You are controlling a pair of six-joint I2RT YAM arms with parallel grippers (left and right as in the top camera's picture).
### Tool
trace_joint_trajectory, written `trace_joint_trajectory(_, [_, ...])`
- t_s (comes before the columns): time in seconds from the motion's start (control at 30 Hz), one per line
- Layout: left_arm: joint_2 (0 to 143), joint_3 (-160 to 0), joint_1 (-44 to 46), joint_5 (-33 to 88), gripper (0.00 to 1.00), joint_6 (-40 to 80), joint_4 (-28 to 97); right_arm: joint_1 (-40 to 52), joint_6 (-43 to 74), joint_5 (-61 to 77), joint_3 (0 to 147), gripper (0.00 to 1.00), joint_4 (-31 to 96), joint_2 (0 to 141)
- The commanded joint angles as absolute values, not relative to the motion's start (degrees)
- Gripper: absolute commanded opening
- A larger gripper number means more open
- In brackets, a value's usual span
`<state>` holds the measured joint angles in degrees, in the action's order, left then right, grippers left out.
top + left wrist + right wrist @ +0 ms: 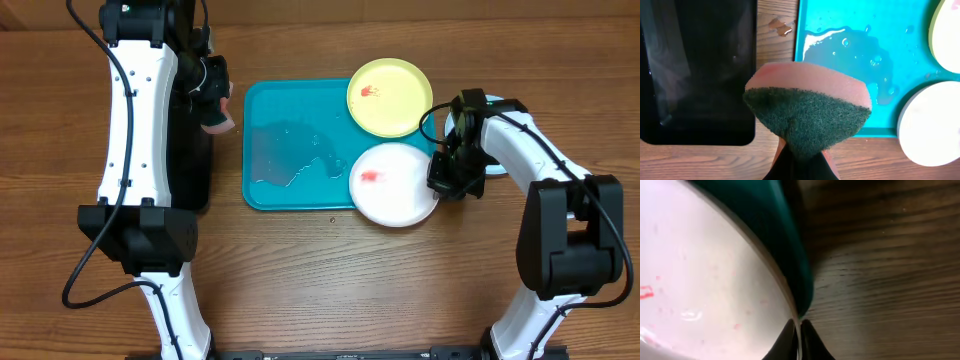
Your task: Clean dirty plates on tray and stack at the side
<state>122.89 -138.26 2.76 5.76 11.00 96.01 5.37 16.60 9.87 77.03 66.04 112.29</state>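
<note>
The right claw [800, 330], nearly closed, pinches the rim of the white plate [393, 185] at the tray [290, 110] edge. The left claw [215, 100] squeezes one sponge [807, 107]. Two plates show clearly: this one and one yellow plate [390, 97].

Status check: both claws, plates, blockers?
Left claw shut on sponge, at tray left edge. Right claw pinching white plate rim. Yellow plate, white plate both red-smeared. Water pooled on tray.

The left arm [133, 120] and right arm [515, 140] wore glossy white shells over blocky black joints — thin black cables [85, 250] looped alongside each.
</note>
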Motion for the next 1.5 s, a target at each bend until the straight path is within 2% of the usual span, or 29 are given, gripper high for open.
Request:
trace_joint_trajectory(0.0, [121.2, -138.8, 3.0, 5.3, 0.04, 12.0, 95.8, 6.0, 16.6, 9.3, 77.0, 0.04, 66.1, 111.5])
trace_joint_trajectory(0.27, [121.2, -138.8, 3.0, 5.3, 0.04, 12.0, 95.8, 6.4, 16.6, 13.7, 77.2, 0.04, 66.1, 110.0])
trace_joint_trajectory(0.43, [121.2, -138.8, 3.0, 5.3, 0.04, 12.0, 95.7, 9.7, 18.3, 14.3, 80.4, 0.04, 64.7, 109.1])
trace_joint_trajectory(0.63, [121.2, -138.8, 3.0, 5.3, 0.04, 12.0, 95.5, 17.9, 20.3, 13.8, 81.1, 0.04, 54.2, 109.3])
trace_joint_trajectory(0.87, [121.2, -138.8, 3.0, 5.3, 0.04, 12.0, 95.4, 28.1, 25.6, 5.7, 81.1, 0.04, 41.7, 110.9])
trace_joint_trajectory(1.17, [121.2, -138.8, 3.0, 5.3, 0.04, 12.0, 95.3, 30.6, 27.1, 4.1, 81.1, 0.05, 35.4, 115.7])
trace_joint_trajectory(1.37, [121.2, -138.8, 3.0, 5.4, 0.04, 12.0, 95.2, 29.8, 27.0, 4.1, 81.1, 0.25, 34.6, 117.6])
trace_joint_trajectory(1.47, [121.5, -138.8, 3.2, 5.4, 0.04, 12.0, 95.3, 29.8, 27.1, 4.1, 81.1, 0.47, 34.6, 117.8])
